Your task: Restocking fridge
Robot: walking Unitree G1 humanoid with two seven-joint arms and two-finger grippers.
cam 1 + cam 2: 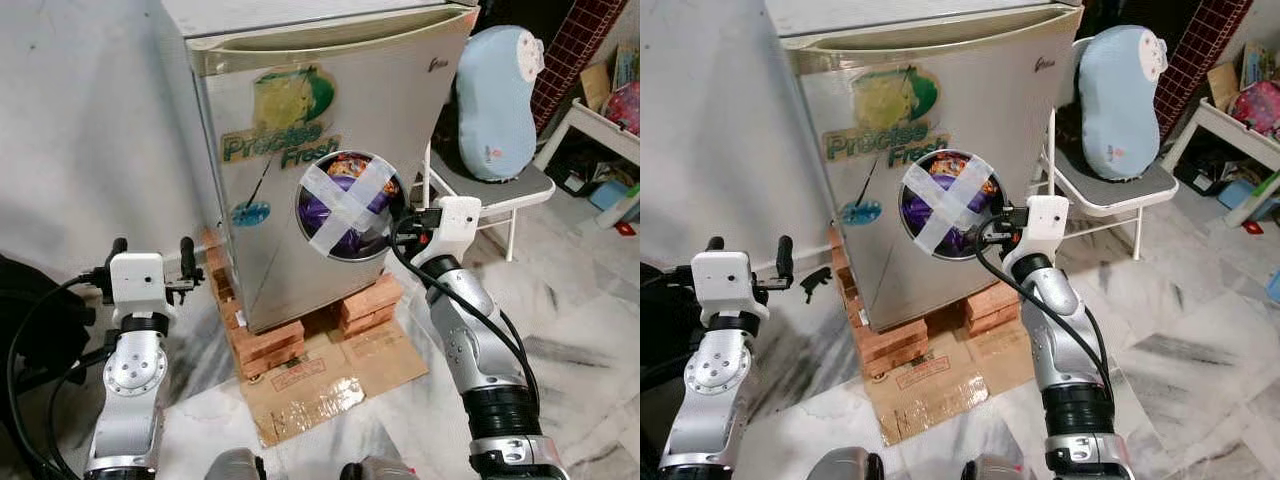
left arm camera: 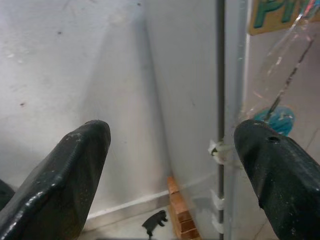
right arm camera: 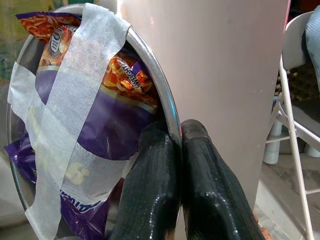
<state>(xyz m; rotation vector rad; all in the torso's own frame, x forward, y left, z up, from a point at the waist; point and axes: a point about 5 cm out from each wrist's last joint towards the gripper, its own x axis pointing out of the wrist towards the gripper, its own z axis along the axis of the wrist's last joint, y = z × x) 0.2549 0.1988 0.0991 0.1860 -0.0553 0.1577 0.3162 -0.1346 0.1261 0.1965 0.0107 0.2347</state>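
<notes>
A small silver fridge with a "Precise Fresh" sticker stands on bricks, its door closed. In front of the door my right gripper is shut on the rim of a round metal bowl. Purple and orange snack packets fill the bowl and a cross of white tape holds them in. The bowl is tipped on its side, its mouth facing me. My left gripper is open and holds nothing. It is raised beside the fridge's left corner, and its fingers point at the fridge's side wall.
Red bricks and flattened cardboard lie under the fridge. A white folding chair with a light blue cushion stands at the right, a white table beyond it. A black bag sits at the left by the wall.
</notes>
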